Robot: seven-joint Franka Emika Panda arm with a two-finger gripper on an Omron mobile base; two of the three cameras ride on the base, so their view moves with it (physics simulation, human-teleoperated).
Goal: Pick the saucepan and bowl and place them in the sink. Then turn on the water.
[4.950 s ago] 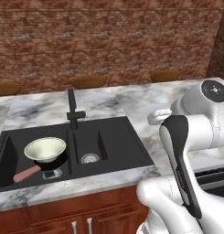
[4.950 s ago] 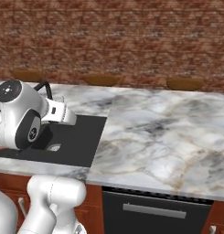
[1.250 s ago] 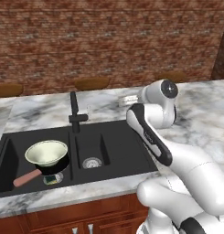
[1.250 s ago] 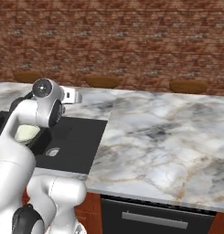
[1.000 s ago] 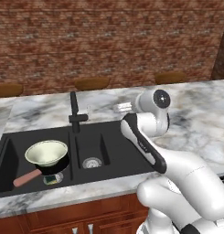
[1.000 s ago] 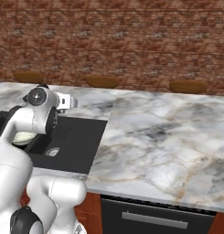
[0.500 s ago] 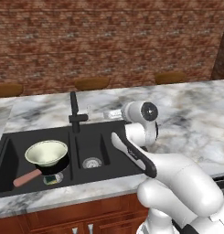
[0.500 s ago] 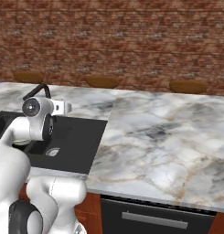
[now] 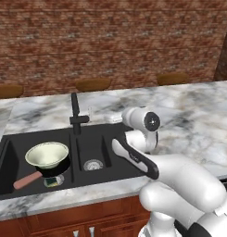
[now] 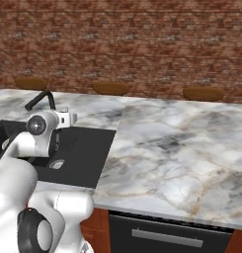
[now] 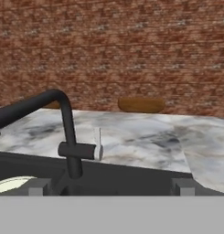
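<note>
Step in hand: turning on the water, as I judged it, since the saucepan (image 9: 49, 170) and the bowl (image 9: 47, 155) already lay in the sink (image 9: 110, 159).
Bowl and saucepan: the bowl sat nested in the saucepan in the left basin, the pink handle pointing toward the front-left corner.
Water: no blue stream was visible at the spout.
Faucet: the black arched faucet (image 11: 64, 122) stood at the back rim between the basins; its thin pale lever (image 11: 80, 151) stood upright at the end of a black stub that stuck out sideways from the post.
Gripper: the gripper (image 11: 111, 186) was low over the sink, looking straight at the faucet post, near it but not touching.
Fingers: spread wide and empty, their tips (image 11: 39, 187) rising at either side of the hand view.
How to do it well: I would bring one finger against the lever's outer end, not the post, and push along the lever's swing; a closed grip seemed unnecessary.
Risk: striking the post or the arched spout instead of the lever.
Surface: marble, bare around the sink (image 9: 193, 106).
</note>
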